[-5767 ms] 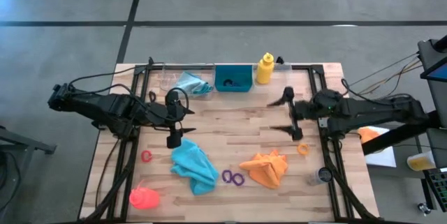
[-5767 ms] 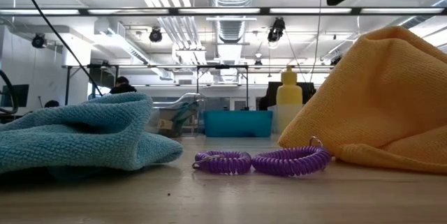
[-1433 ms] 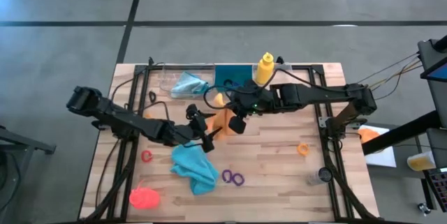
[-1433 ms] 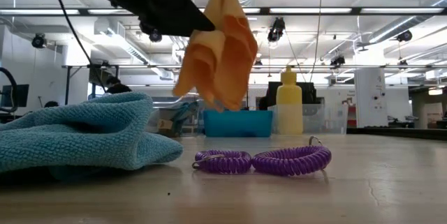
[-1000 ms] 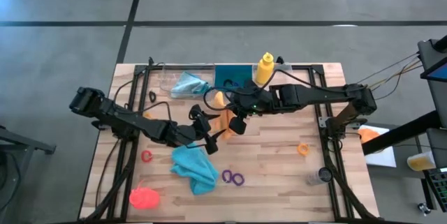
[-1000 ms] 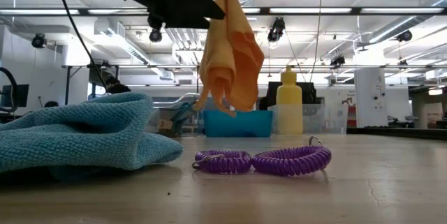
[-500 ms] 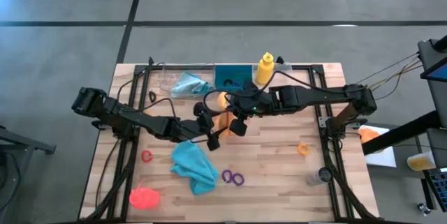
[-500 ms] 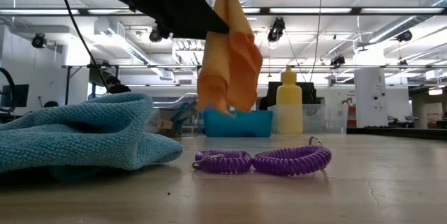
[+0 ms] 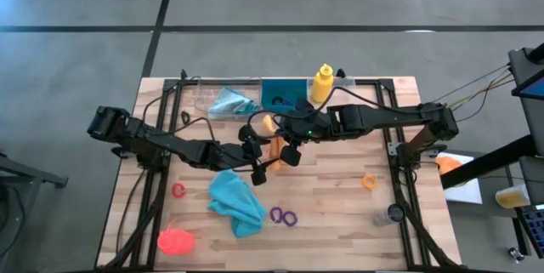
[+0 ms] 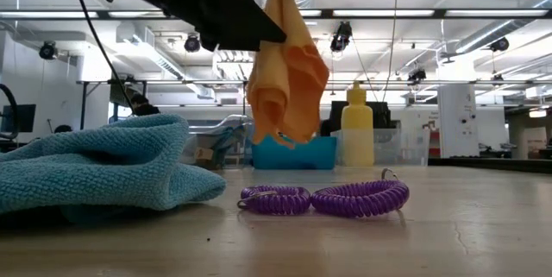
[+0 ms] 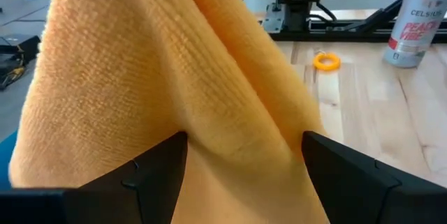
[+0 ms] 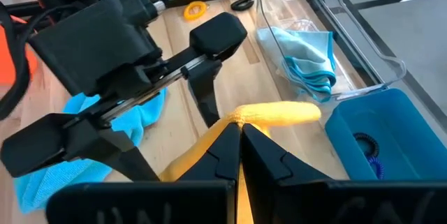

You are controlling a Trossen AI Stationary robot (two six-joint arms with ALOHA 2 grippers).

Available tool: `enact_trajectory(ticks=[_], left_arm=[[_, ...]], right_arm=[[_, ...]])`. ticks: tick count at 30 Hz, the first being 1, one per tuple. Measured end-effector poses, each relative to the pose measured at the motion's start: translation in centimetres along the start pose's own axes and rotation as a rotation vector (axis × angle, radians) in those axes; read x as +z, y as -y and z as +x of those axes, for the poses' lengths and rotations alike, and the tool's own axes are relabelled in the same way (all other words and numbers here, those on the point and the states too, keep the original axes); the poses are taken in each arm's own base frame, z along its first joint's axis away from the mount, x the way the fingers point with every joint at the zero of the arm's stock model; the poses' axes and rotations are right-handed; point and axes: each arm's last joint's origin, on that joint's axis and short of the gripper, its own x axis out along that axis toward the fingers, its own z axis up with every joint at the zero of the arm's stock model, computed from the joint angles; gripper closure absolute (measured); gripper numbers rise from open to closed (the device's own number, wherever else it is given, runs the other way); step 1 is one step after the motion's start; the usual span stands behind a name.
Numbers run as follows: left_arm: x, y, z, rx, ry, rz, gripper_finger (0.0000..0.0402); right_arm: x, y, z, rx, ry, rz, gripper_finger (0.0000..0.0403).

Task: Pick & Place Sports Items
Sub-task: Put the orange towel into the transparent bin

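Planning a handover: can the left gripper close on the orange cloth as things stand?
Probably yes. The orange cloth hangs from the shut right gripper, and the left gripper is open with the cloth between its fingers; nothing blocks it.

In the low view both arms are cut off by the top edge, but the spot where the orange cloth (image 10: 286,70) is held stays in sight. That cloth fills the left wrist view, hiding most of the desk (image 11: 370,105). The dark item in the teal bin (image 12: 380,137) is possibly a coiled ring.
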Motion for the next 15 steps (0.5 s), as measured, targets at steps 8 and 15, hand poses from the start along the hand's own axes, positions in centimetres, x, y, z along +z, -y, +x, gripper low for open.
enact_trajectory(ticks=[8, 15], left_arm=[[-0.09, -0.01, -0.01, 0.001, -0.009, -0.009, 0.0116], [-0.09, -0.02, -0.01, 0.005, -0.009, -0.043, 0.0147]], right_arm=[[-0.02, 0.0, 0.02, 0.0, 0.0, -0.004, 0.0392], [-0.13, 0.0, 0.11, -0.001, -0.004, -0.005, 0.0392]])
